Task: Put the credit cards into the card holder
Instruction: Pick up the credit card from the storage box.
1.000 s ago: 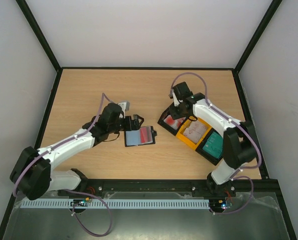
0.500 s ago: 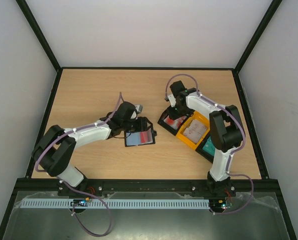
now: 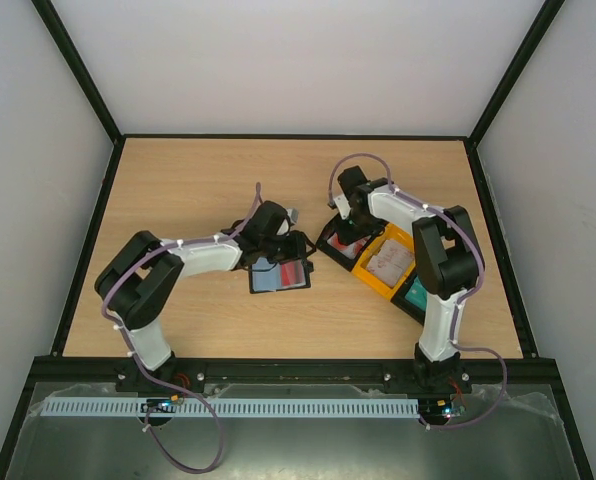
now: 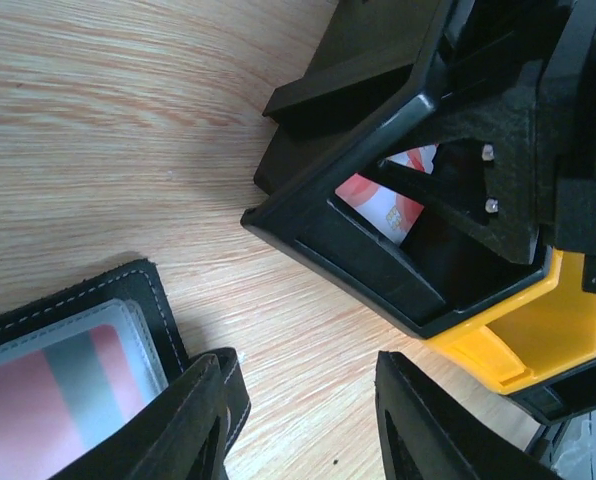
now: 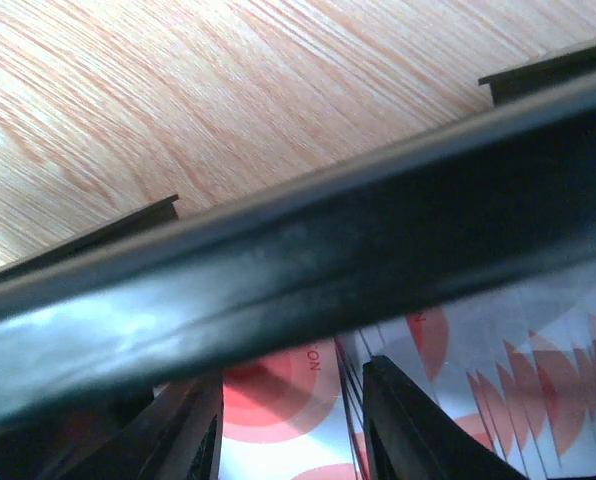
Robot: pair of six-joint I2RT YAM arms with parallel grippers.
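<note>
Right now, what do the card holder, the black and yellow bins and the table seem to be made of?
Card holder: likely black leather or imitation, matte, pale stitching along its edge; a clear, glossy plastic window inside.
Black bin and yellow bin: moulded hard plastic, smooth with a slight sheen.
Table: pale wood grain, matte; solid wood or laminate, cannot tell.

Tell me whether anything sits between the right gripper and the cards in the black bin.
Nothing visible does. The right gripper is inside the black bin, its fingers apart directly over the cards. The bin's rim crosses the wrist view beyond the fingertips, not between.
</note>
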